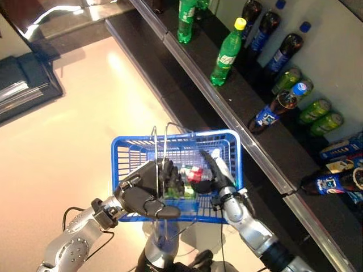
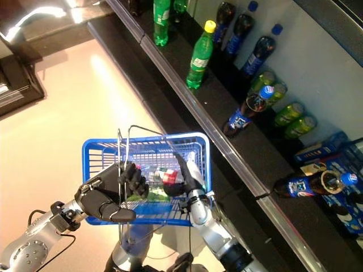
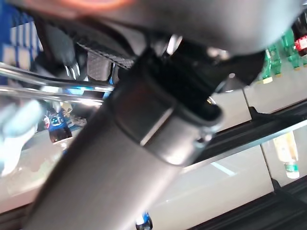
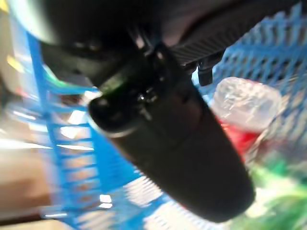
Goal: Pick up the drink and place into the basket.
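While your left robot hand (image 1: 144,195) curls round the basket's (image 1: 127,148) wire handles, the drink (image 1: 190,175) lies inside under your right robot hand (image 1: 218,175); those fingers are spread; withdrawing carelessly could snag the rim.

Head stereo pair looks down, sharing basket (image 1: 229,148); wrist views very close at basket

Basket (image 1: 127,148) held up by left hand, left of shelf (image 1: 238,127); drink (image 1: 190,173) inside basket; bottles (image 1: 227,52) on shelf.
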